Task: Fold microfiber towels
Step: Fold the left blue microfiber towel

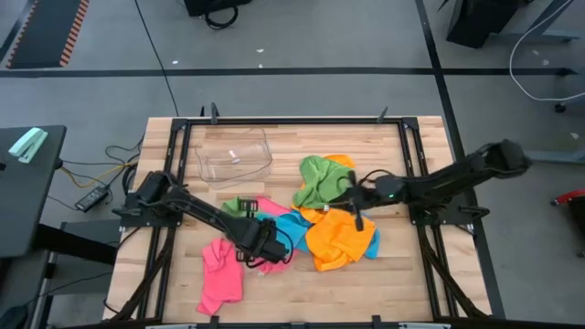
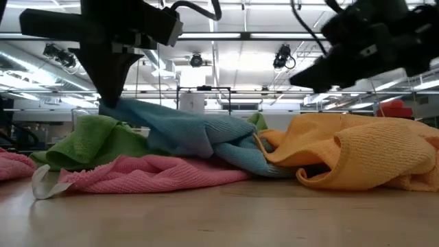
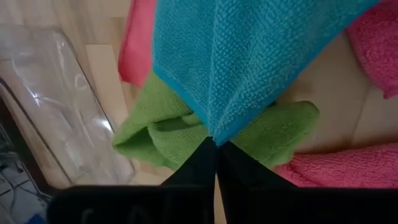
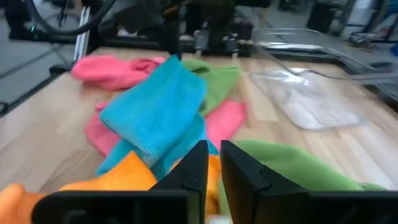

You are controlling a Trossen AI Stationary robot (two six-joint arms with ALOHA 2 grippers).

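Note:
Several microfiber towels lie heaped at the table's middle: a sky-blue one (image 1: 294,227), an orange one (image 1: 340,239), a green one (image 1: 320,179), a smaller green one (image 1: 239,206), and a pink one (image 1: 220,279) spread apart nearer the front edge. My left gripper (image 1: 262,245) stands over the heap's left side, shut on the blue towel (image 3: 249,56). My right gripper (image 1: 352,203) hangs above the orange and green towels, touching nothing. Its fingers (image 4: 214,158) stand together with only a slit between them and nothing in it. My left gripper pinches a bunched point of the blue towel (image 3: 214,132) between its two fingers. It comes from above, slanting down. That end (image 2: 122,107) is raised off the heap, and the cloth fans out and slopes down to its other end (image 2: 236,154), which lies among the pink and orange towels.
A clear plastic tub (image 1: 234,155) stands at the far left of the wooden table. A dark frame rail (image 1: 411,155) runs along the table's sides. Bare wood (image 1: 402,283) shows at the front right.

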